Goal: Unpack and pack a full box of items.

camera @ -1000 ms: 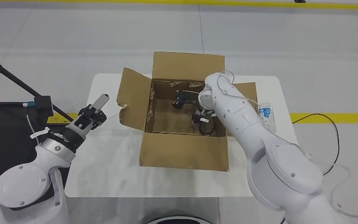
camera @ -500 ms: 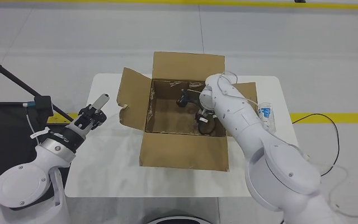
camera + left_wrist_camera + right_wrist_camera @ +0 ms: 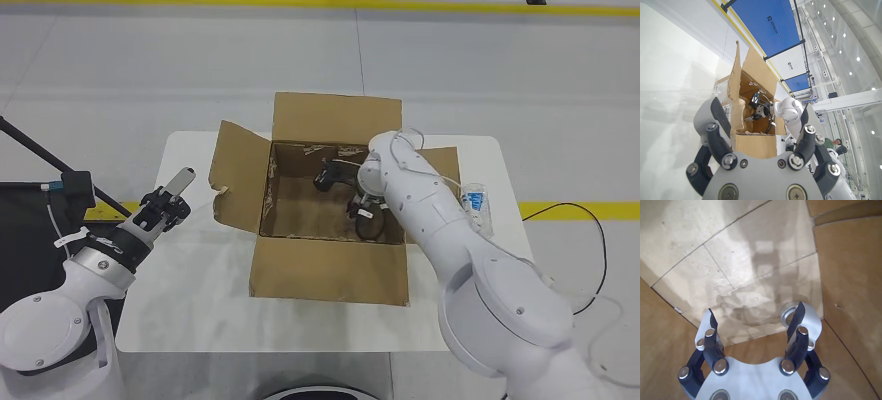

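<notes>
Inside the cardboard box (image 3: 330, 272), right tool (image 3: 755, 311) spread wide and empty above the clear film on its floor; left tool (image 3: 761, 104) likewise released, empty, over the table (image 3: 195, 305) at its left edge.

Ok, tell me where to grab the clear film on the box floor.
Take the film at its crumpled, raised middle, coming straight down from above. It seems to lie nearly flat on the box floor, so its edges give little to pinch, and the walls close off the sides. The right gripper hangs open over it.
</notes>
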Robot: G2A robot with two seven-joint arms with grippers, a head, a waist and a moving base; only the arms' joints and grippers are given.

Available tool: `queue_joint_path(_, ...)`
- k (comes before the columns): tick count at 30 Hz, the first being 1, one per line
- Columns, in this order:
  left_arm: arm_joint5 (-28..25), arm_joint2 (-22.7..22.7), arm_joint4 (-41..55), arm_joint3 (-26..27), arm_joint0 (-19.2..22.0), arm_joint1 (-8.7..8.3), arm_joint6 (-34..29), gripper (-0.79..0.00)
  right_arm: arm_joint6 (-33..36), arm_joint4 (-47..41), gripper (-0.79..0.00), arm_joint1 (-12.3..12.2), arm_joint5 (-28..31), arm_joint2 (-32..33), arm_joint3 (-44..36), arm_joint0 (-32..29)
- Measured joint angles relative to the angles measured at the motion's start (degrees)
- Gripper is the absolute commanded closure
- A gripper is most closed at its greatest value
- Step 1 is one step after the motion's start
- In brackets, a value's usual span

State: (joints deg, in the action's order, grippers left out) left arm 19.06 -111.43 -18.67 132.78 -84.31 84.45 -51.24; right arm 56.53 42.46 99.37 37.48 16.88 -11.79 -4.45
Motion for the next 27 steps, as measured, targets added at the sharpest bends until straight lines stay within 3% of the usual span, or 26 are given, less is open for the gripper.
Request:
queue_joint_path(10, 0.00, 0.00, 0.00, 0.00, 0.00, 0.00, 0.00, -0.785, 1.29, -0.38, -0.779, 0.13, 0.37, 0.91, 0.74, -0.29)
queue_joint_path(27, 0.00, 0.00, 0.00, 0.00, 0.00, 0.00, 0.00, -0.785, -4.28, 2.86, -0.779, 0.57, 9.82, 0.78, -1.36, 0.24)
